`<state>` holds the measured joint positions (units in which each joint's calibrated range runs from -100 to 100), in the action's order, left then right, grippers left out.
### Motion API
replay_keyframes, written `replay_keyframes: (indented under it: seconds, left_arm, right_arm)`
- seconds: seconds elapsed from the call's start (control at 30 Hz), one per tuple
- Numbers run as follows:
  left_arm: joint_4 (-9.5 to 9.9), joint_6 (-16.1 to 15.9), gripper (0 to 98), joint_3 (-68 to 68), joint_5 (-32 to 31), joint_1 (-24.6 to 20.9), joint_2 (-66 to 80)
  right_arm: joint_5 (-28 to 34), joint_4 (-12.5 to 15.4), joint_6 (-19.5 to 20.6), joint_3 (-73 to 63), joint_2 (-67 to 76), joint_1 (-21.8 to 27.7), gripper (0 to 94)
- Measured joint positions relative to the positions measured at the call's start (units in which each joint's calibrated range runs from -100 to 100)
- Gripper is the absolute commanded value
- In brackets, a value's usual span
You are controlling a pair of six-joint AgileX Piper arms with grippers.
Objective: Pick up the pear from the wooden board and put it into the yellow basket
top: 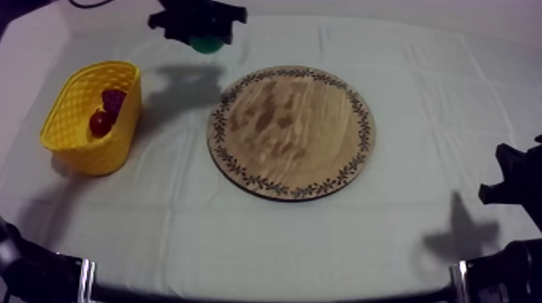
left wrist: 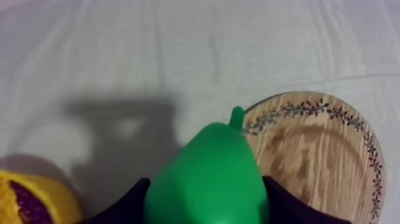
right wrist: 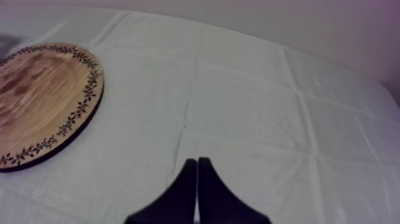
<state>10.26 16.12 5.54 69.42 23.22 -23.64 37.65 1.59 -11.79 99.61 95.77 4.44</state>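
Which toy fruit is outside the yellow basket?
The green pear, held by the left gripper; the small red fruit and grapes lie inside the basket.

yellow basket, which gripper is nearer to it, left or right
Left. The left gripper, jaws shut on the pear, hangs above the cloth between the yellow basket and wooden board. The right gripper, jaws shut, sits to the right of the board.
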Motion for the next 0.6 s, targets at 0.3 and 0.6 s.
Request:
replay_keyframes:
  seconds: [0.3,0.6]
  left_arm:
    - [0.13,-5.45,51.9,-17.31,-0.35,-4.82,19.12]
    - [1.50,-10.13,52.2,-26.91,-0.19,-11.01,33.31]
  right_arm:
    - [0.00,0.00,0.00,0.00,0.00,0.00,0.5]
    - [0.00,0.00,0.00,0.00,0.00,0.00,0.5]
